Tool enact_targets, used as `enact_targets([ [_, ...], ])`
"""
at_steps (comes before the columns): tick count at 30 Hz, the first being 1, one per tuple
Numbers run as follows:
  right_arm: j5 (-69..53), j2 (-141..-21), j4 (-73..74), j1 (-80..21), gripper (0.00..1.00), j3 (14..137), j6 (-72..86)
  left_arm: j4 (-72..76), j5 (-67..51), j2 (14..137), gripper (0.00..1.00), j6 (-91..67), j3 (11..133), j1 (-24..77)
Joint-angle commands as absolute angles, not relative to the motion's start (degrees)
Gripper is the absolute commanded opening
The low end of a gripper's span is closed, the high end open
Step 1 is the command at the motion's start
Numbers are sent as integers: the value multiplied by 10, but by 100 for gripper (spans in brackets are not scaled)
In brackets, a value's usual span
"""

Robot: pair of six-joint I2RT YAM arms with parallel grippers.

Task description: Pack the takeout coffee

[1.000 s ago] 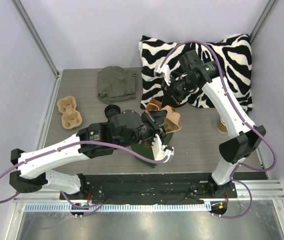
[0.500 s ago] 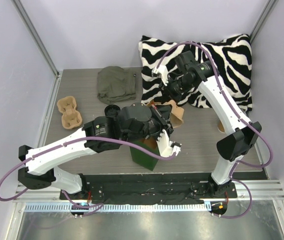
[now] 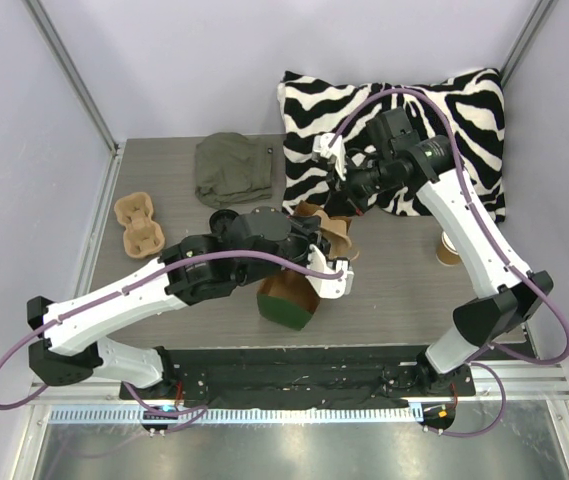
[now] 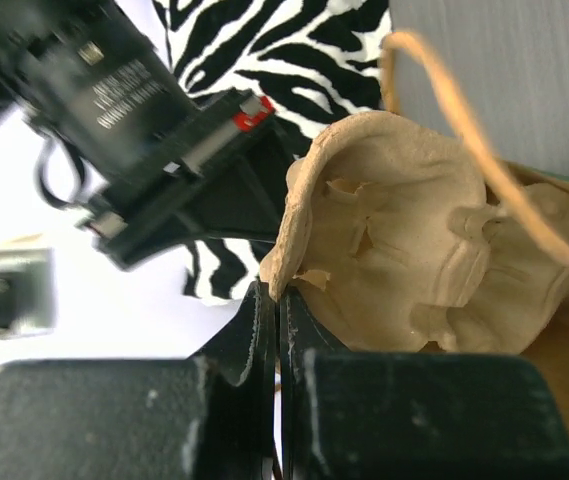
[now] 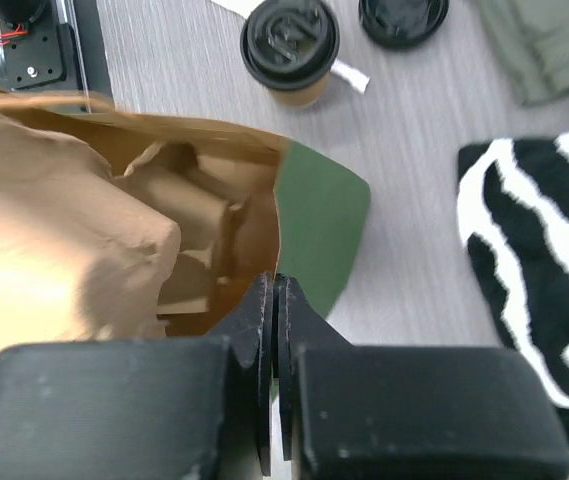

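Observation:
The takeout coffee, a tan cup with a black lid, stands on the table beyond the green bag; in the top view the left arm hides it. My right gripper is shut on the bag's rim, and the bag's brown inside faces it. My left gripper is shut on the edge of a tan pulp cup tray, holding it at the bag's mouth. From above, the bag sits at centre front, with the tray behind it and the right gripper just past that.
A loose black lid lies left of the bag. A second pulp tray sits at the far left, and a green cloth at the back. A zebra pillow fills the back right. An open tan cup stands on the right.
The left wrist has swung and drawn the tray slightly back and left. The right arm has shifted rightward. The bag has tipped, so its brown inside now shows from above.

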State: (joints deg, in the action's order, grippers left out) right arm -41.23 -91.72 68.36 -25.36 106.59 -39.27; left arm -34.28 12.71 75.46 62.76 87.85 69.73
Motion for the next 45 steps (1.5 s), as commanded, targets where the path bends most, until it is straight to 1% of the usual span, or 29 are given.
enact_targets([
  [1,-445,-886,651,-257,1,1064,-434,-304,139,729,0,539,853,693],
  [11,-461,-914,710,-258,1,1112,-485,-318,148,725,0,550,842,693],
  [16,-457,-901,714,-272,1,1100,-501,-317,163,706,0,469,817,684],
  [20,-446,-894,713,-284,1,1084,-512,-286,173,693,0,452,795,679],
  [23,-442,-892,712,-289,1,1085,-515,-298,171,696,0,452,795,679],
  [26,-440,-892,713,-294,1,1090,-517,-313,143,690,0,467,777,677],
  [29,-440,-895,713,-295,1,1095,-521,-332,90,686,0,477,759,677],
  [31,-440,-896,715,-298,1,1097,-522,-339,80,693,0,478,761,677],
  [38,-432,-899,721,-304,1,1099,-524,-348,104,725,0,446,767,678],
  [45,-418,-896,719,-313,1,1100,-522,-421,121,777,0,399,813,676],
])
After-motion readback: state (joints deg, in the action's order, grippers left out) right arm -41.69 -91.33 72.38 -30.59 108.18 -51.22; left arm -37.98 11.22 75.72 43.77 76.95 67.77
